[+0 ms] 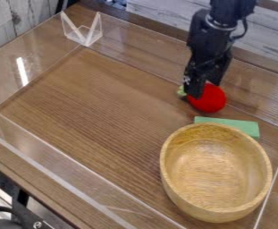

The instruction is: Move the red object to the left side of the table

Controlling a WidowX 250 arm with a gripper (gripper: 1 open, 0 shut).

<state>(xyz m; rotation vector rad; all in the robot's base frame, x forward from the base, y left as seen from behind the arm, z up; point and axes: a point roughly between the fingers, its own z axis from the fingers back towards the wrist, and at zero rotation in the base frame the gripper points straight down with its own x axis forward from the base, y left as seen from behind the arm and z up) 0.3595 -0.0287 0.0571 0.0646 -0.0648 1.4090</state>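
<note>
The red object (209, 98), a small round toy fruit with a green tuft (184, 89), lies on the wood-grain table (105, 107) at the right, just behind a flat green piece. My gripper (205, 85) points straight down directly over it, open, its black fingers (195, 84) reaching down around the fruit's top. The fingers hide the fruit's upper part. I cannot tell whether they touch it.
A large wooden bowl (216, 170) stands at the front right. The flat green rectangular piece (228, 126) lies between bowl and fruit. Low clear acrylic walls (57, 170) edge the table, and a clear bracket (81, 29) stands at the back left corner.
</note>
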